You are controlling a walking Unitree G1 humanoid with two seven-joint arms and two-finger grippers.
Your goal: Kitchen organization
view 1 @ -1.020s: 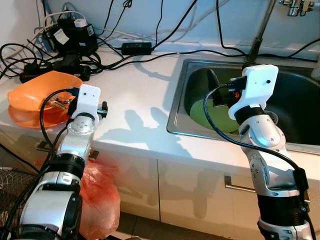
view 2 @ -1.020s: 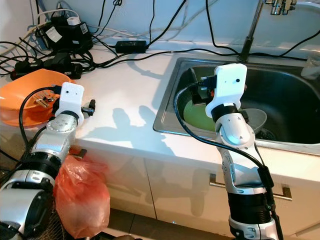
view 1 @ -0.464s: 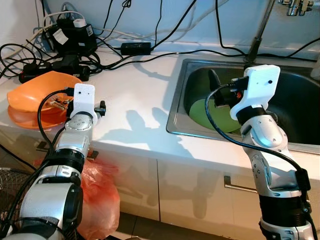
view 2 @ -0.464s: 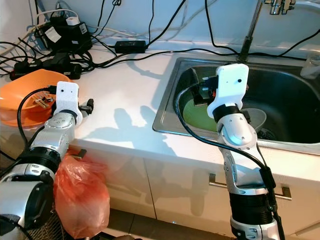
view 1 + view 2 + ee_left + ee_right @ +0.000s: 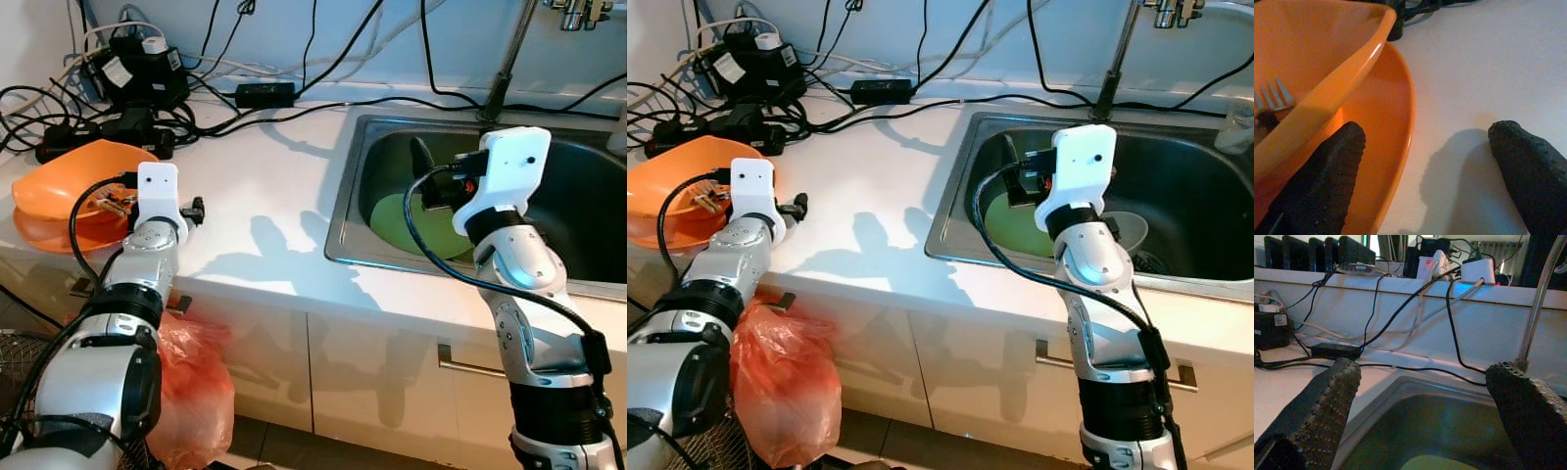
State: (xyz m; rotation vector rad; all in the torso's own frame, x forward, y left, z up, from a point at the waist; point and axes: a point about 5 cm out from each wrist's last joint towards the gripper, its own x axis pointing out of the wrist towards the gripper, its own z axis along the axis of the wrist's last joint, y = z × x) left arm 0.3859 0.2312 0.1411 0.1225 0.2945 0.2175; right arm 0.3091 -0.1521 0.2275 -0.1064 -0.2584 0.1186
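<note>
From my head, my left gripper [image 5: 196, 208] hovers just right of the stacked orange bowls [image 5: 54, 191] near the counter's front edge; open counter [image 5: 265, 186] lies to its right.

At my left wrist, my fingers [image 5: 1322, 181] are spread wide, one over the lower bowl's rim [image 5: 1408, 117]. It looks like light, stiff, slippery plastic; I'd pinch that rim.

At my right wrist, my right gripper [image 5: 1420, 416] gapes over the sink [image 5: 1444, 421].

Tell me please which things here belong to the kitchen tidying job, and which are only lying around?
Belonging to the job:
- orange bowls, stacked, left gripper open at their rim
- fork in the upper bowl
- green plate in the sink, right gripper open above

Only lying around:
- black cables and power adapters
- orange plastic bag below the counter
</note>
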